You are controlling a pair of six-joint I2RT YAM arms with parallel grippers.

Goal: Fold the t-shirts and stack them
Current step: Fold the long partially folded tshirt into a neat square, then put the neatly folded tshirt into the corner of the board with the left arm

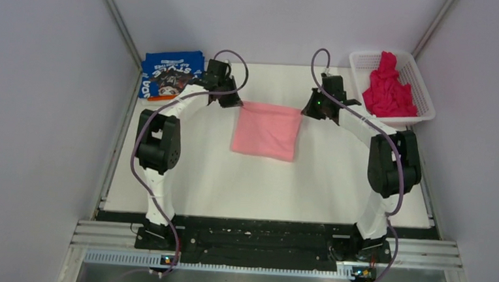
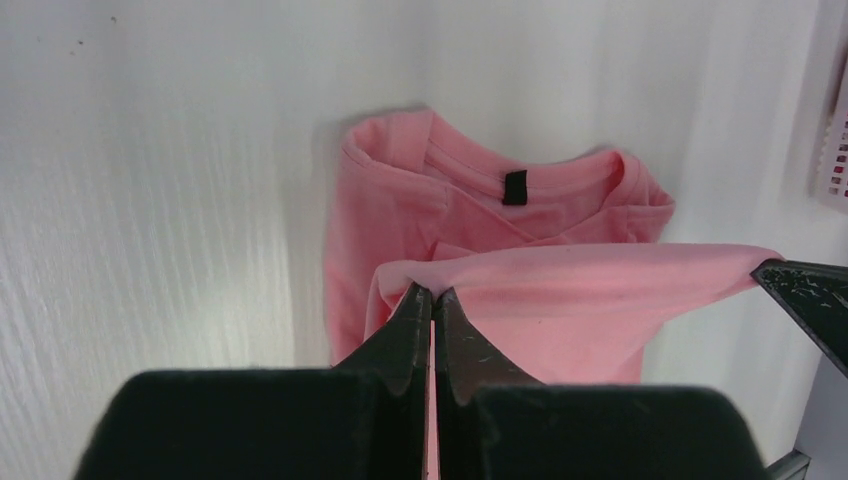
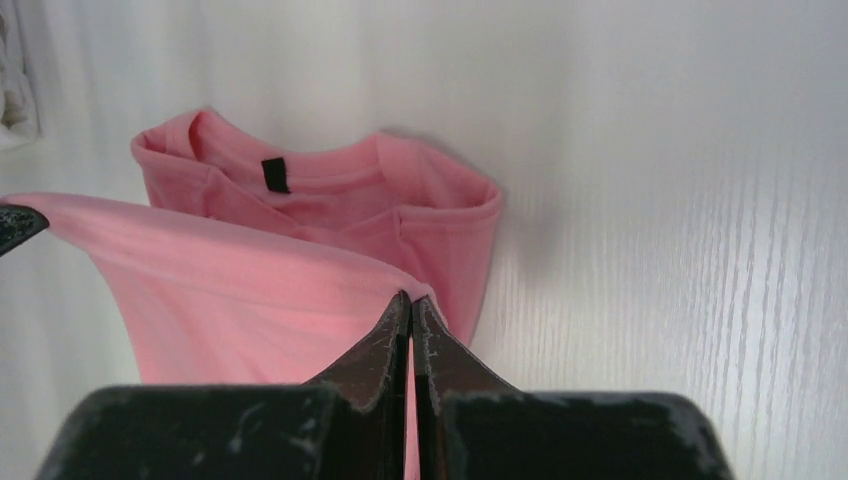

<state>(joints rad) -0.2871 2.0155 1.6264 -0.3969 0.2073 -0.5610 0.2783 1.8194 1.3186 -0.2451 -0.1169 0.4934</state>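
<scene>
The light pink t-shirt (image 1: 267, 130) lies partly folded mid-table, its far edge lifted between both grippers. My left gripper (image 1: 231, 101) is shut on its far left corner; the left wrist view shows the cloth pinched at the tips (image 2: 432, 292), with the collar and black tag (image 2: 514, 187) beyond. My right gripper (image 1: 309, 109) is shut on its far right corner, pinched at the tips (image 3: 411, 297). The folded blue t-shirt (image 1: 169, 74) with white lettering lies at the far left. The magenta t-shirt (image 1: 387, 87) is bunched in the basket.
The white mesh basket (image 1: 421, 84) stands at the far right corner; its edge shows in the left wrist view (image 2: 836, 150). Grey walls close in the table on the left, right and back. The black mounting rail (image 1: 254, 236) runs along the near edge.
</scene>
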